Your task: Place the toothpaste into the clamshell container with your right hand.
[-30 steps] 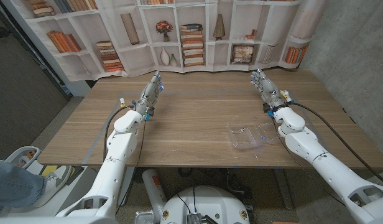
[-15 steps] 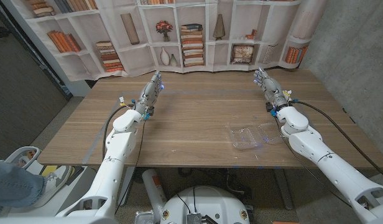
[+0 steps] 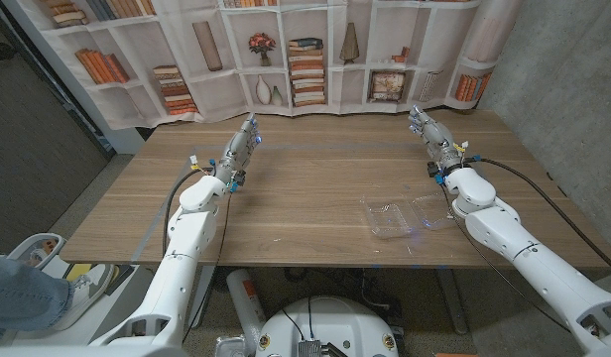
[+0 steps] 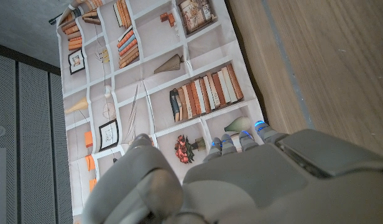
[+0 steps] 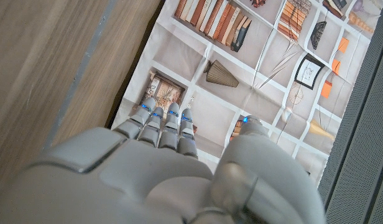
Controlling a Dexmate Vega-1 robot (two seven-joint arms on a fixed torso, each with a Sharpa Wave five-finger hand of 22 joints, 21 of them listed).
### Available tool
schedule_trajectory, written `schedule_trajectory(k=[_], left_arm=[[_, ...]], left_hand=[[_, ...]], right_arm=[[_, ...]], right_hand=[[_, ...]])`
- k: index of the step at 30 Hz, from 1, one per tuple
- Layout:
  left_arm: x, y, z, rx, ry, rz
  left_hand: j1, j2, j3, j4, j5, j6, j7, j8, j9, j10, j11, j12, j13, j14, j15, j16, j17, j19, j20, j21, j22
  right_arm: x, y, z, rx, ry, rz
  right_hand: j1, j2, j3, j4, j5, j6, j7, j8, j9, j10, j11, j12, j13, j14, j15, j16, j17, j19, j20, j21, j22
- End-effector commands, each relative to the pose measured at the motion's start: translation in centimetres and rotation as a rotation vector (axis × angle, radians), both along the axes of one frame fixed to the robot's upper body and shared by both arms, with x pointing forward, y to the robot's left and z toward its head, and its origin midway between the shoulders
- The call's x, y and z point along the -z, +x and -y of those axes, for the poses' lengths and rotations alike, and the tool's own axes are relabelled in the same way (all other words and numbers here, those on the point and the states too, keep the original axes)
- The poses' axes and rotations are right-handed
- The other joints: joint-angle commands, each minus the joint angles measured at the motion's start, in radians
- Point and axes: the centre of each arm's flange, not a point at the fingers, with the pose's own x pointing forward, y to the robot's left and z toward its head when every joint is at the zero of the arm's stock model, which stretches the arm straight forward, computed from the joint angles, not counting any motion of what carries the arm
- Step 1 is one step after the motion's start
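Note:
A clear plastic clamshell container [image 3: 399,217] lies open on the wooden table [image 3: 305,188], near the front edge on the right side. My right hand [image 3: 429,133] is held out over the table's far right part, well beyond the container, fingers straight and holding nothing. In the right wrist view the right hand [image 5: 160,174] reaches toward the backdrop with nothing in it. My left hand [image 3: 242,144] is stretched out over the far left-middle of the table, also holding nothing. The left wrist view has the left hand [image 4: 241,180] with its fingers extended.
A backdrop printed with bookshelves [image 3: 286,59] hangs just behind the table's far edge. A concrete wall [image 3: 573,89] stands to the right. A person's leg in jeans [image 3: 18,288] shows at the lower left, off the table.
My right hand and forearm have drifted slightly to the right. The left arm and the container have stayed where they were.

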Motion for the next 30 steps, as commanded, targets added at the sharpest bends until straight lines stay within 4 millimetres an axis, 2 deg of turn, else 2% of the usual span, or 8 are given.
schedule_trajectory(k=[1, 20, 30], left_arm=[[0.3, 0.0, 0.0, 0.000, -0.003, 0.004], [0.0, 0.0, 0.1, 0.004, -0.003, 0.014], [-0.1, 0.0, 0.2, 0.004, 0.002, 0.017]], left_hand=[[0.010, 0.000, -0.001, -0.004, -0.002, 0.000, -0.001, -0.001, 0.005, -0.007, 0.003, -0.002, 0.004, -0.029, 0.003, -0.001, 0.004, -0.072, -0.063, -0.003, 0.002], [0.013, 0.003, -0.003, -0.006, -0.003, -0.001, -0.002, -0.001, 0.005, -0.007, 0.001, -0.002, 0.004, -0.029, 0.003, -0.001, 0.004, -0.074, -0.058, -0.009, 0.002], [0.015, 0.004, -0.004, -0.007, -0.004, -0.001, -0.003, -0.002, 0.005, -0.007, 0.001, -0.002, 0.004, -0.029, 0.004, -0.001, 0.004, -0.072, -0.057, -0.012, 0.002]], right_arm=[[-0.5, -0.6, 0.5, 0.064, -0.024, 0.003], [-0.9, -1.0, 1.3, 0.171, -0.066, 0.000], [-0.9, -1.2, 1.8, 0.228, -0.095, -0.007]], right_hand=[[0.017, 0.001, 0.004, -0.007, 0.001, 0.012, 0.001, 0.006, 0.002, 0.012, -0.002, 0.005, 0.002, 0.012, 0.001, 0.007, 0.001, 0.010, -0.027, -0.006, 0.002], [0.042, 0.001, 0.009, -0.026, -0.001, 0.040, 0.003, 0.010, 0.003, 0.039, 0.005, 0.009, 0.001, 0.037, -0.001, 0.008, 0.001, 0.032, -0.025, -0.013, 0.003], [0.052, 0.003, 0.012, -0.032, -0.002, 0.044, 0.002, 0.009, 0.003, 0.045, -0.001, 0.008, 0.001, 0.048, -0.003, 0.009, 0.001, 0.039, -0.025, -0.015, 0.004]])
